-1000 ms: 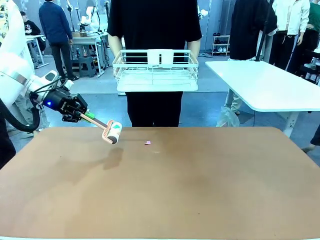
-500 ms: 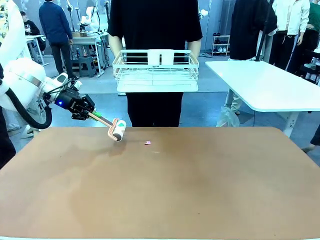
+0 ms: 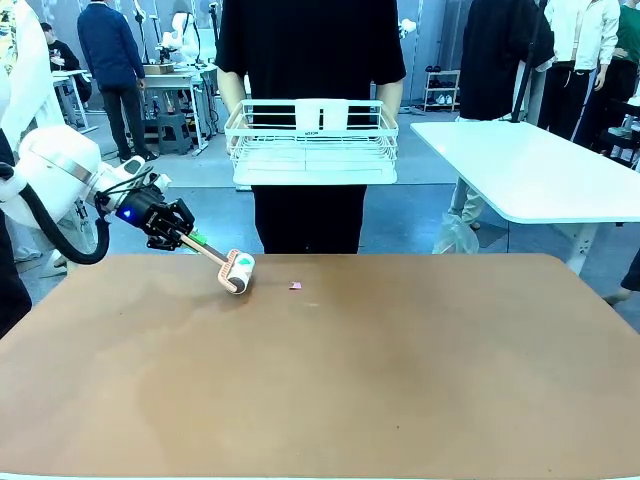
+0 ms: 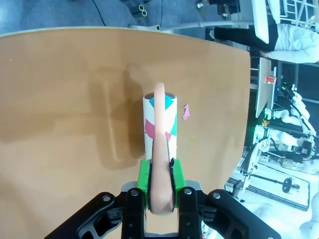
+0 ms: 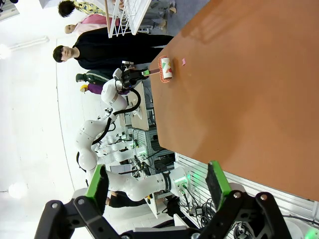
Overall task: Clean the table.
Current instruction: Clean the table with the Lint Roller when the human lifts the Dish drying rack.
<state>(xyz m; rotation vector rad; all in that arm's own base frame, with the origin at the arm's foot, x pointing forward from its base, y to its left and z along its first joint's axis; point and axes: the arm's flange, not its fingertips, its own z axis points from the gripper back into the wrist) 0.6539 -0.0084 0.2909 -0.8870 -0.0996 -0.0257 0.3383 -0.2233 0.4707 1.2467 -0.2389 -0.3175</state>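
Reddish-brown matte rectangular table (image 3: 400, 380): one, spanning the foreground before you. On its far half lies one small pink paper scrap (image 3: 295, 286). One white lint roller (image 3: 238, 271), peach-handled, is just left of the scrap. Your left gripper (image 3: 183, 236) pinches the roller's handle; your right gripper (image 5: 157, 181) stands spread. Beyond the far edge: one white wire basket (image 3: 310, 135), held by a person; one white-topped table (image 3: 540, 170), at right.

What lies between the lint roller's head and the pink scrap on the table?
Nothing: a bare strip of table separates the lint roller from the pink scrap, seen in the front and left wrist views.
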